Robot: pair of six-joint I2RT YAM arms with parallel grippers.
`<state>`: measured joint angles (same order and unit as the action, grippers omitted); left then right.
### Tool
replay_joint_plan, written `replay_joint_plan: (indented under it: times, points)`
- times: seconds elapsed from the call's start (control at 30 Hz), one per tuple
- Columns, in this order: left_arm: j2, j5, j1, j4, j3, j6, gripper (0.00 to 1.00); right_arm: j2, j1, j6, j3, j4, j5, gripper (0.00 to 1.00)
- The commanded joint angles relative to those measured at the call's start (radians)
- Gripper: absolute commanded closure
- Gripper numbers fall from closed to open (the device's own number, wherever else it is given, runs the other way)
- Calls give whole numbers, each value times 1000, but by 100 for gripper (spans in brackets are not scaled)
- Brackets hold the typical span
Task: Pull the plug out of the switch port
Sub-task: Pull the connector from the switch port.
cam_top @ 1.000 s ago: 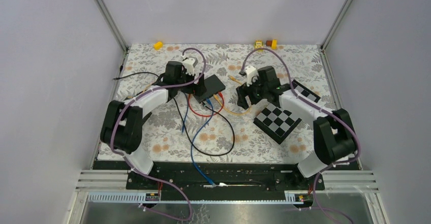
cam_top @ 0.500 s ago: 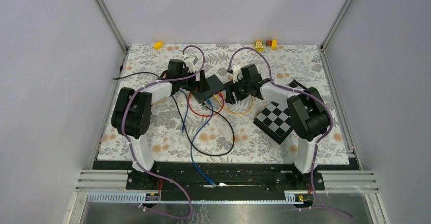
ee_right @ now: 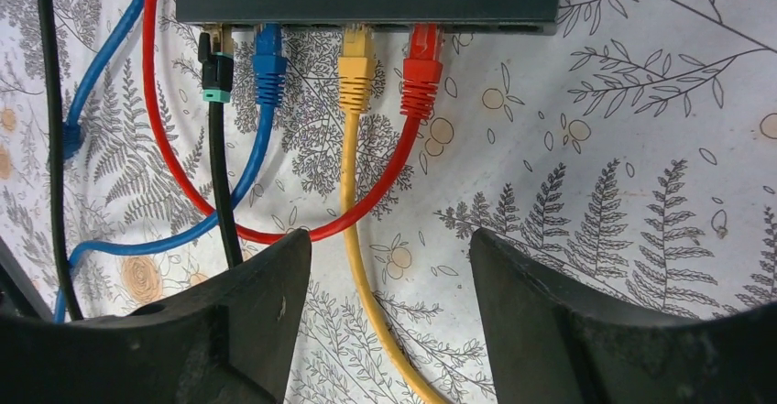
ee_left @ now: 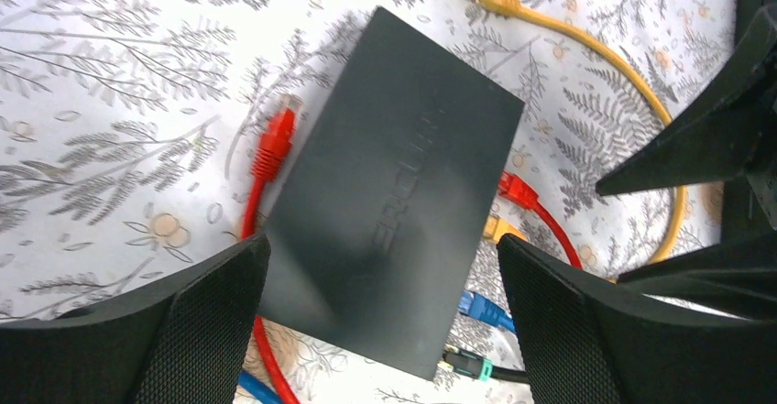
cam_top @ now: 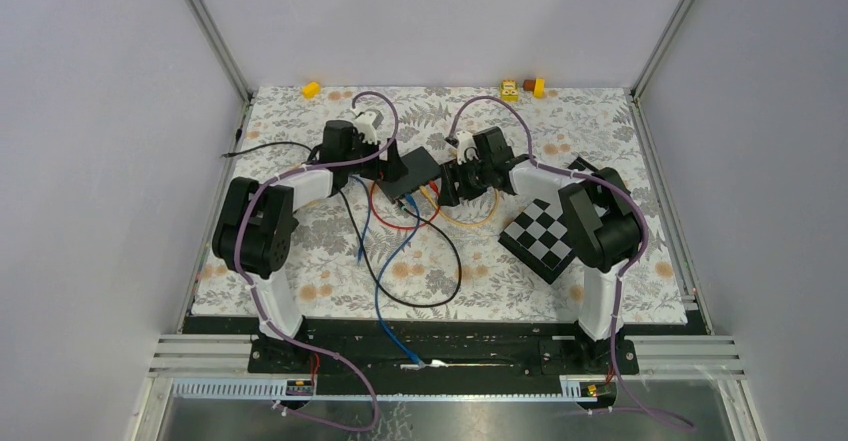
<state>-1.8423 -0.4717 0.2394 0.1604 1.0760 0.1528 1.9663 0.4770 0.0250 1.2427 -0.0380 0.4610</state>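
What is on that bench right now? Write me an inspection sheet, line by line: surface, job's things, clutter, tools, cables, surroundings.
Surface: floral table cover, lying flat.
Job's things: black switch; black plug, blue plug, yellow plug and red plug seated in its ports.
Clutter: checkerboard; yellow block at the far edge; loose red plug beside the switch.
Tools: left tool open, fingers either side of the switch, contact unclear; right tool open, facing the seated plugs, gripping nothing.
Cables: red, blue, yellow and black leads loop across the cover.
Surroundings: plain pale walls, metal frame posts.
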Motion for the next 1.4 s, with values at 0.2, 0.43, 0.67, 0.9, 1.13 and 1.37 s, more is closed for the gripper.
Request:
replay_joint_plan:
  times: [0.2,0.43,0.67,0.9,1.13,1.37]
  points:
    - [-57,33,-19,63,66,-9,4,26,-25,73,40,29,65,30]
    - [-89,-39,-18,42,48,21,14,41,-77,155,24,96,155,32]
    - [-17,-104,-18,21,-46,20,20,77,-99,215,25,123,221,35]
    - [51,-156,-9,25,-160,17,24,129,-109,258,42,143,295,39]
    - [84,-158,39,54,-246,3,23,188,-130,306,56,188,371,44]
    - [86,-122,60,79,-263,10,21,217,-158,340,40,240,413,48]
